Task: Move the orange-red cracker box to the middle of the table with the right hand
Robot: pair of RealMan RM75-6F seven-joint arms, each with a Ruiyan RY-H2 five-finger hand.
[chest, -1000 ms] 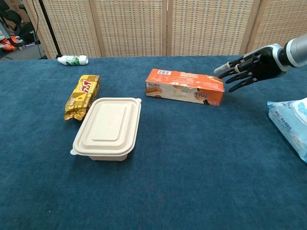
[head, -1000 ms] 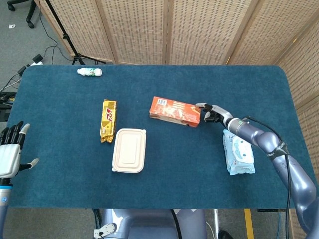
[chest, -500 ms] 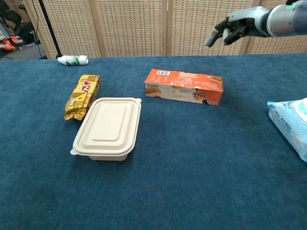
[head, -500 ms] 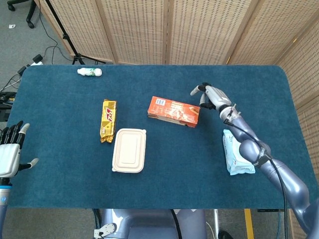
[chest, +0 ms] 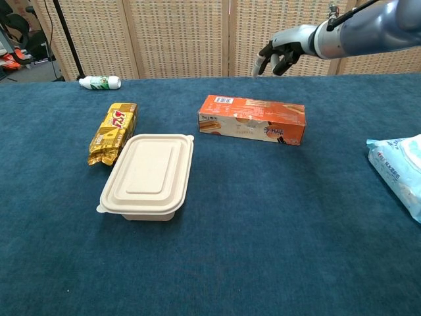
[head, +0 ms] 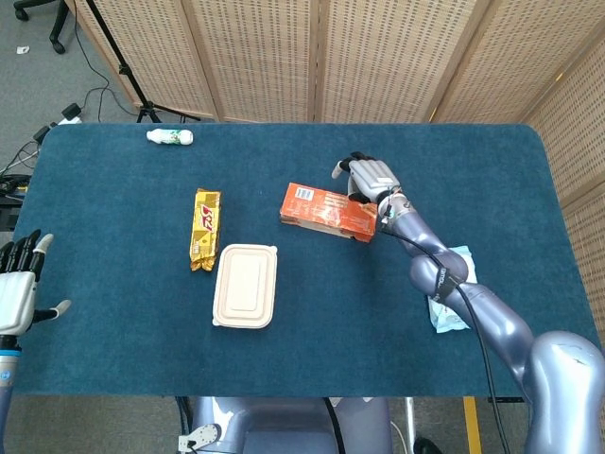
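The orange-red cracker box point(head: 326, 212) point(chest: 252, 119) lies flat near the table's middle, just right of centre. My right hand point(head: 367, 178) point(chest: 281, 50) hovers above the box's far right part nearly level with its fingers partly curled, holding nothing. It does not touch the box in the chest view. My left hand point(head: 19, 290) is open at the table's left edge, palm down, far from the box.
A beige lidded food container point(head: 246, 285) point(chest: 148, 174) lies front left of the box. A yellow snack packet point(head: 205, 228) point(chest: 114, 131) lies beside it. A small white bottle point(head: 170, 137) point(chest: 99, 82) sits at the far left. A pale blue wipes pack point(head: 452, 293) point(chest: 402, 171) lies on the right.
My right hand has lifted from the box's right end and swung up and left over the box. The box shifted slightly left early on, then stayed put. The left hand has not moved.
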